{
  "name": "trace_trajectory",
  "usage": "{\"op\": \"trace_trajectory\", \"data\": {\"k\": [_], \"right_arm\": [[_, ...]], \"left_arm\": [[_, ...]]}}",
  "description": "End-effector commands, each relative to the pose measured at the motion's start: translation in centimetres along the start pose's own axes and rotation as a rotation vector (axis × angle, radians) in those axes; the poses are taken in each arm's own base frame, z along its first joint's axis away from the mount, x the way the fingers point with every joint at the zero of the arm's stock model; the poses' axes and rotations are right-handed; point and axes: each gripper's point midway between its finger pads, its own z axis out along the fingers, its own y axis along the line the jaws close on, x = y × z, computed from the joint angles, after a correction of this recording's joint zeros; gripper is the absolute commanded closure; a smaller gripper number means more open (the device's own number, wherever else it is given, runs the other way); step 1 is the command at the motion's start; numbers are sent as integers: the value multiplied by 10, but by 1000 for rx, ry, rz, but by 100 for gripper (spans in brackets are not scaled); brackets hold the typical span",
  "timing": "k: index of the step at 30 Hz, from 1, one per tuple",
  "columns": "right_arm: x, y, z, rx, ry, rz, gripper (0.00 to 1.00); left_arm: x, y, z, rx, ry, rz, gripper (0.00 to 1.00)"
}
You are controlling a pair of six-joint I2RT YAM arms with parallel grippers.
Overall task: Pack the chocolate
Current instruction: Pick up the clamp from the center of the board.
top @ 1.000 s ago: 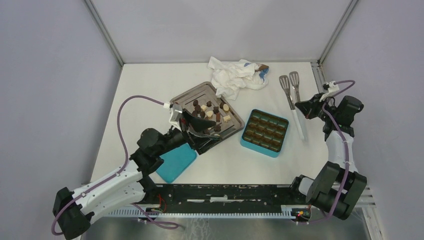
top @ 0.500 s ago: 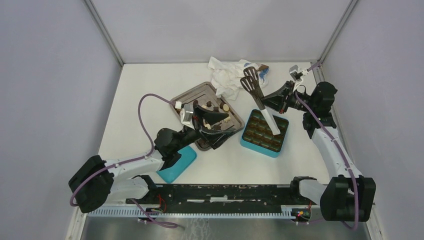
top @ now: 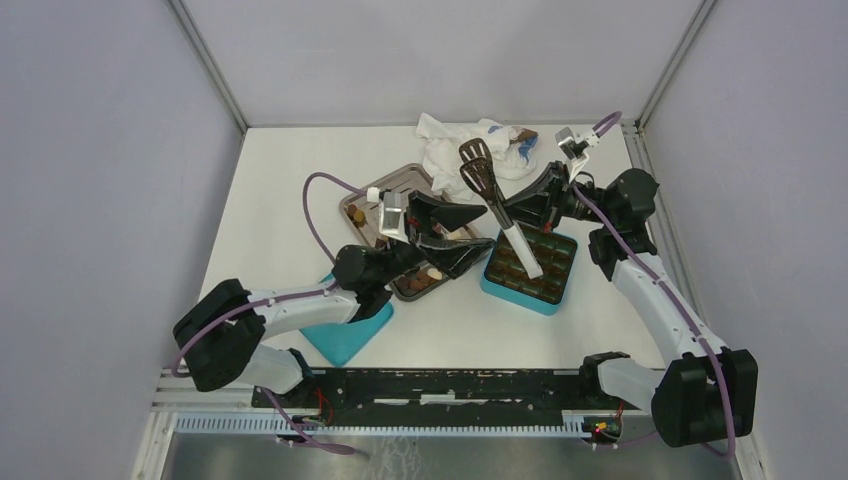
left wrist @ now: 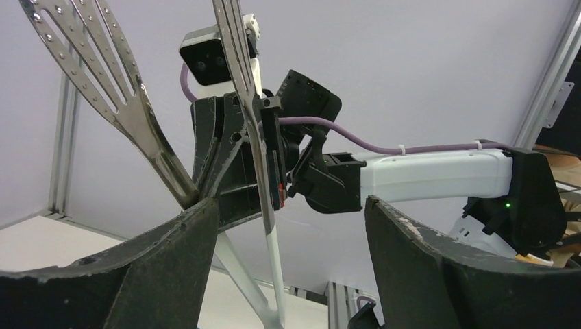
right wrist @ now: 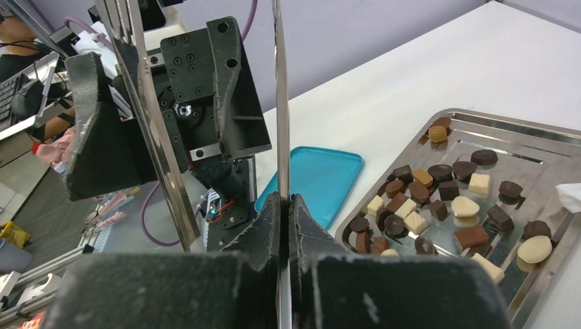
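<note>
Right wrist showed my right claw [right wrist: 282, 205] clamped on the tongs [right wrist: 280, 103]; my left claw [left wrist: 292, 233] stood apart. The chocolate [right wrist: 440, 171] lay on the tray [right wrist: 548, 164], ten o'clock of the box [top: 515, 296]: light, slick, brittle, I judged; pinch each piece's sides gently.

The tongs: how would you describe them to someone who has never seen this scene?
Find the white table, then the teal box on its right half. The tongs rise slanted above it, held in the right gripper; nothing else has slotted metal heads and a white handle.
</note>
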Motion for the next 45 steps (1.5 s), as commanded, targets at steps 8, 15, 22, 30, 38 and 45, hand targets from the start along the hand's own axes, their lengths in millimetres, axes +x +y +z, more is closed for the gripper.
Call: {"op": "trace_trajectory", "data": {"k": [8,15,22,30,38,45], "right_arm": [[-15,15,4,-22,-17,-78,100],[-10,16,3,-23,-13,-82,100],[-9,20,2,-29,-10,-88,100],[-8,19,2,-27,-3,-93,100],[1,-16,-6,73,2,-33,100],[24,-44,-12,131,7,65,100]], "left_arm": [[-11,5,37,-15,-86,-41,25],[-4,13,44,-37,-66,-44,30],[2,9,54,3,-30,-39,38],[0,-10,56,107,2,10,96],[-13,-50,45,295,0,57,98],[-15,-82,41,480,38,82,98]]}}
